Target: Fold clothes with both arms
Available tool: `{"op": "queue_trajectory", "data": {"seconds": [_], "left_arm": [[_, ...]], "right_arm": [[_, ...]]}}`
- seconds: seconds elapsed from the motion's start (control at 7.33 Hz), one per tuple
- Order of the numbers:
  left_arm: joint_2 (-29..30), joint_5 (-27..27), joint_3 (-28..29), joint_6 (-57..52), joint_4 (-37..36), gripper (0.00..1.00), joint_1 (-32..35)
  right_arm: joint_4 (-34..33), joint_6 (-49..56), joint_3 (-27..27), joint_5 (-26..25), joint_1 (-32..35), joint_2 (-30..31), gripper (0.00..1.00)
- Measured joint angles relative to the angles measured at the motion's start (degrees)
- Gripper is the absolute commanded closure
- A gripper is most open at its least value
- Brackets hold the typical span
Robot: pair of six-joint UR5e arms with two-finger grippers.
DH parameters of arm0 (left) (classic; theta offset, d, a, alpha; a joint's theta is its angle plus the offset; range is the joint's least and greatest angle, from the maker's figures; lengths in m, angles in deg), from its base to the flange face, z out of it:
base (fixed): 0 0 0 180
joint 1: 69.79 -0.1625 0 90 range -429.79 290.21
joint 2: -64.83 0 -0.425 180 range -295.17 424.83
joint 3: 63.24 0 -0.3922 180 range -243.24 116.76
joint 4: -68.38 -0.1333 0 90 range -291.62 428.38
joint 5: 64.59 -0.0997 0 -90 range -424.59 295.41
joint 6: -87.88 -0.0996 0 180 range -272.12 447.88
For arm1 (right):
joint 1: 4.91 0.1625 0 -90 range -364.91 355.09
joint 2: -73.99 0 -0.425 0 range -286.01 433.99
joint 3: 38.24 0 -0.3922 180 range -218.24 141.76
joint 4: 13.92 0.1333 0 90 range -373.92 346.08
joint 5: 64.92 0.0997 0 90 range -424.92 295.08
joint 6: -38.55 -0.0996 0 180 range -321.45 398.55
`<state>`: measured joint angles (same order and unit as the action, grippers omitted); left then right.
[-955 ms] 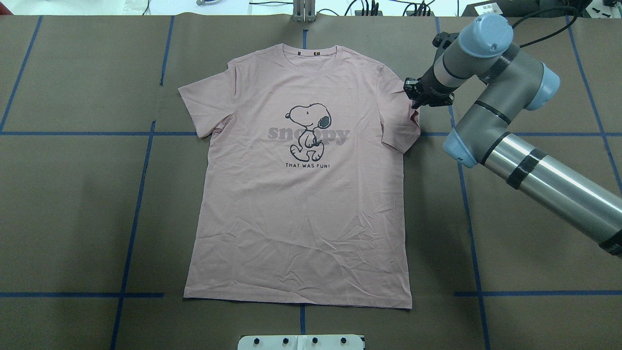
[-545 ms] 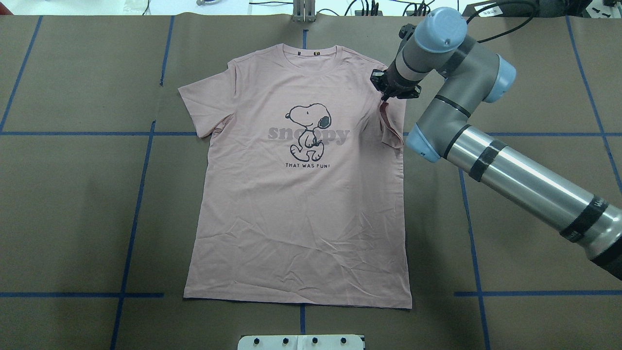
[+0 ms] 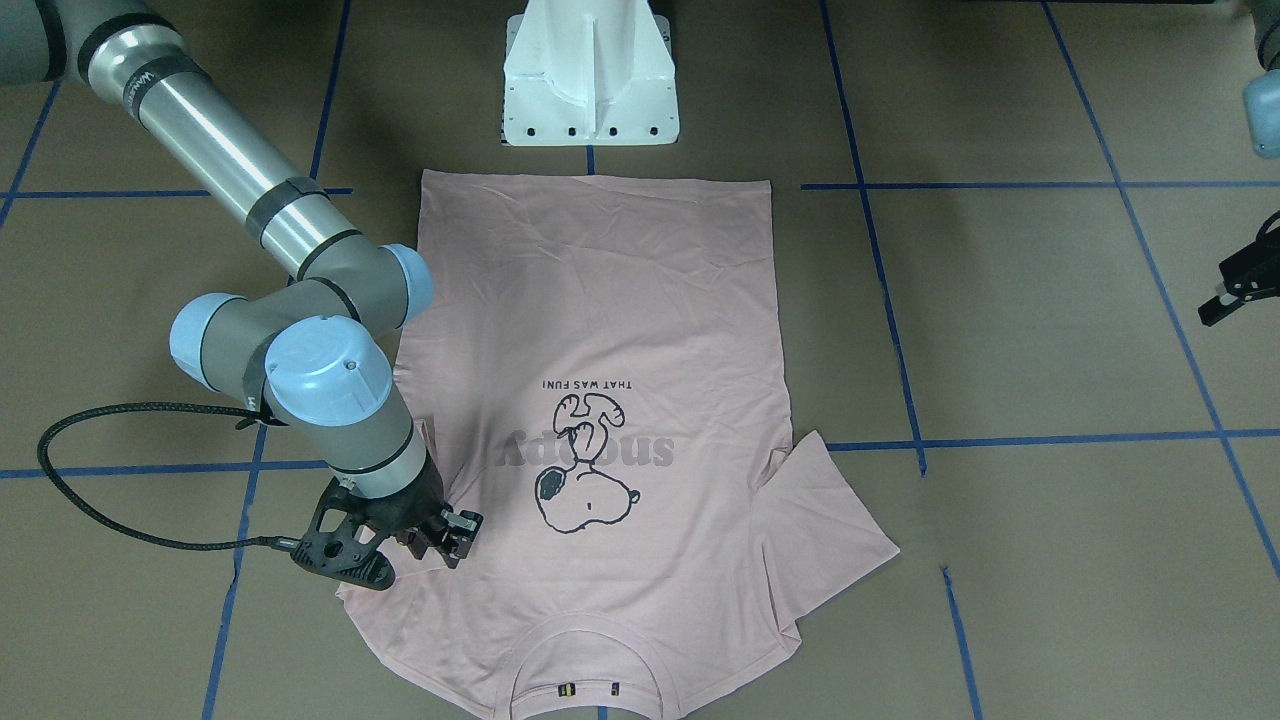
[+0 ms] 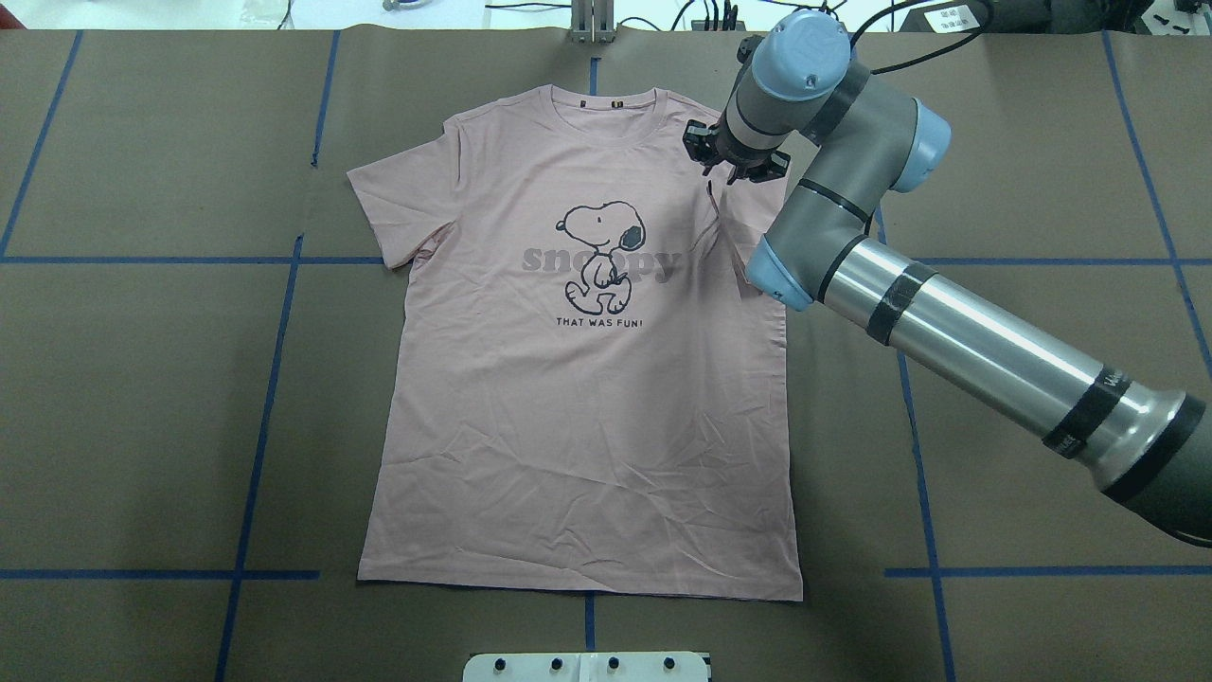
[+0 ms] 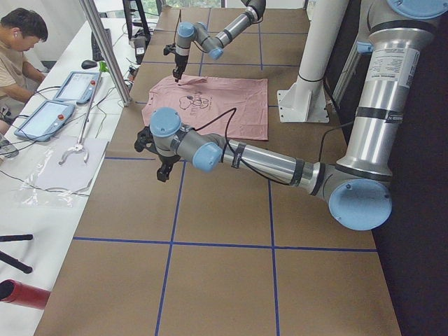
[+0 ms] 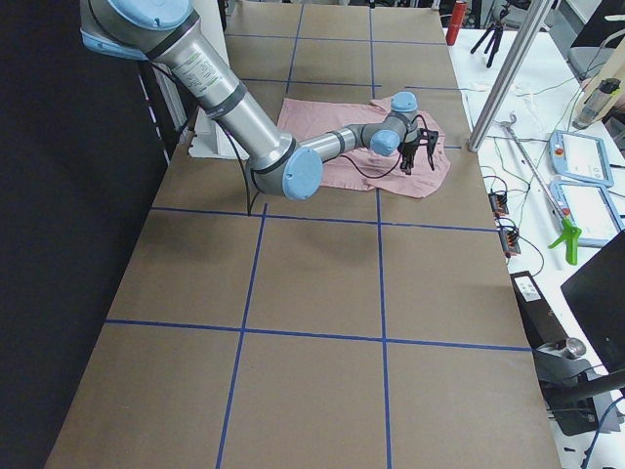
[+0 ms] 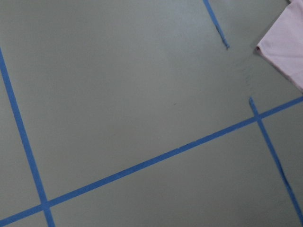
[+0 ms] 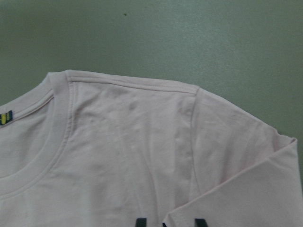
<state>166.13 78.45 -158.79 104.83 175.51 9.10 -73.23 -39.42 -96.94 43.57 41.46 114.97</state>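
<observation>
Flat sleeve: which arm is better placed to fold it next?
Probably the left. The flat sleeve lies on its side of the shirt, with the left gripper over the table nearby. The right gripper is over the shirt, letting go of the other sleeve.

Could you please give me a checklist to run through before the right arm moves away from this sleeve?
1. Right gripper letting go of the sleeve: ok; the wrist view shows its jaws apart.
2. Sleeve folded inward over the T-shirt: ok; it is doubled back over the chest, laid down on the shirt.
3. T-shirt's body flat: ok; light wrinkles only, bottom hem straight.
4. Left gripper at the other sleeve: not ok; it hangs over bare table, away from the shirt.
5. Left gripper open: cannot tell.
</observation>
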Motion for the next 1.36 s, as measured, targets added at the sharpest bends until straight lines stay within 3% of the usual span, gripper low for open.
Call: {"op": "queue_trajectory", "data": {"seconds": [0.41, 0.95, 1.36], "left_arm": [[11.0, -7.5, 3.6, 18.1, 4.5, 0.00, -11.0], [25.8, -21.9, 29.1, 27.3, 21.1, 0.14, -21.9], [30.1, -30.0, 40.3, 28.7, 29.5, 0.28, -26.0]], "right_arm": [[0.2, -0.2, -8.3, 0.2, 0.1, 4.2, 0.00], [0.3, -2.2, -29.0, 0.3, 0.2, 19.3, 0.00], [0.3, -2.6, -33.3, 0.1, -0.4, 22.5, 0.00]]}}
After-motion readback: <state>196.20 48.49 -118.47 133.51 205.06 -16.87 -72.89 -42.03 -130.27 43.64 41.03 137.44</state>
